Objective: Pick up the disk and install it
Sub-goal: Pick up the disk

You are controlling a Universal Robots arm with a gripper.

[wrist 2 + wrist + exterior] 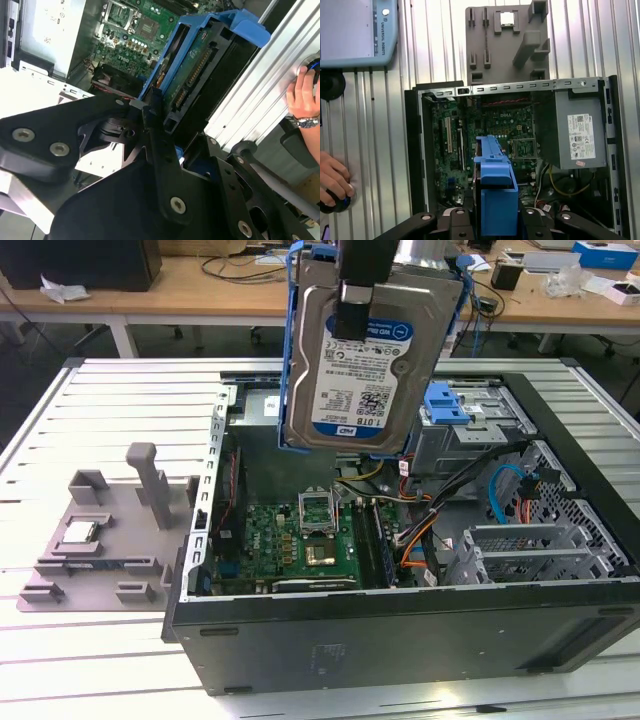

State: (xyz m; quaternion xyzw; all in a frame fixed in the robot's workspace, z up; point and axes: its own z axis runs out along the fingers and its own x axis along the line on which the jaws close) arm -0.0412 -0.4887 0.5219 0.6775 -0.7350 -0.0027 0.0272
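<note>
The flat silver metal hard disk (350, 375), edged by a blue plastic rail frame, hangs in the air between the arm's black jaws, which are clamped shut on its upper end. In the exterior view one black finger (348, 312) lies flat against the labelled face near the top edge. In the second wrist view the disk's (192, 70) green circuit-board side shows just past the jaws.

The disk's long axis runs nearly vertical, tipped a little off upright. Its white-and-blue label faces the exterior camera, and its free end points down into the open black computer case (400, 640). It hangs clear above the green motherboard (300, 540), touching nothing in the case. In the first wrist view the disk (493, 200) shows end-on, over the case interior and beside the grey power-supply box (575, 132).

A bare blue plastic bracket (445, 405) sits on the metal drive cage, toward the exterior view's right of the disk. On the slatted aluminium tabletop (100, 410), beside the case, lies a grey plastic fixture plate (100, 540) carrying a small square silver chip (80, 532). A person's hand (332, 182) rests on the tabletop's edge.
</note>
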